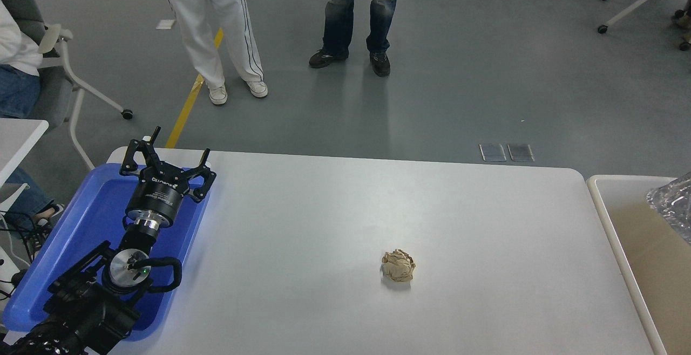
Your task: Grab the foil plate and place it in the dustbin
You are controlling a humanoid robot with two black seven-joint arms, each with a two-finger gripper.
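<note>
Silver foil plate (673, 204): over dustbin (604, 214), off table's right edge. Judged light, thin, easily crushed, slippery; best pinched at crinkled rim. Right gripper unseen. Left gripper (164, 155): parked, fingers apart.

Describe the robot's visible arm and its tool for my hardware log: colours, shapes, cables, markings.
Only the left arm shows, all black with blocky links. A black cable loops beside a round silver joint cap carrying a small green light. A silver ring sits under a black cylindrical wrist printed with small white lettering, too small to read. The left tool has thin black linkage fingers. The right arm is out of view.
</note>
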